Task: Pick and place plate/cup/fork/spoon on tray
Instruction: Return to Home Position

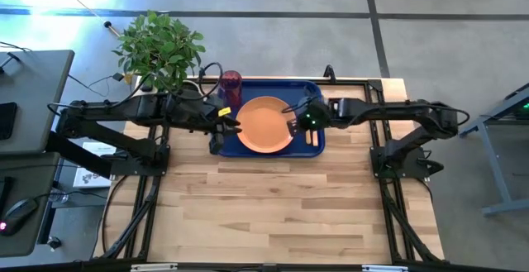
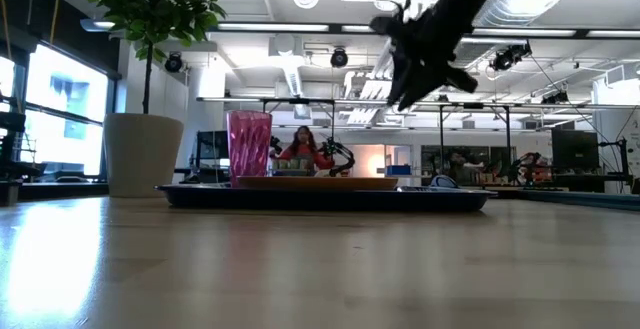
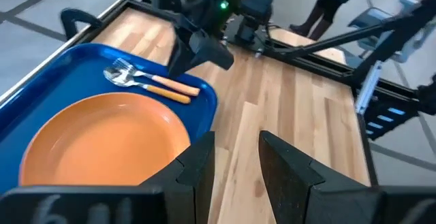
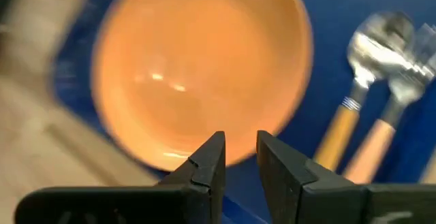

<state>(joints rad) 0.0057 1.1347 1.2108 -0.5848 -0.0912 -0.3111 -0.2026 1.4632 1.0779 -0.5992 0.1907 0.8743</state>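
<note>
Plate (image 1: 264,125) centre of tray (image 1: 318,90); cup (image 1: 230,83) at 10 o'clock, fork (image 4: 402,108), spoon (image 4: 364,81) at 3. Both grippers (image 1: 221,127) (image 1: 295,121) empty, jaws narrowly parted.

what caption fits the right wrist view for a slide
Right gripper, empty with fingers slightly apart, hovers over the orange plate beside spoon and fork on the blue tray.

A leafy green plant (image 1: 160,47) in a white pot (image 2: 143,153) stands at the table's (image 1: 273,214) far left corner. A person (image 2: 303,147) in red shows in the room beyond.
</note>
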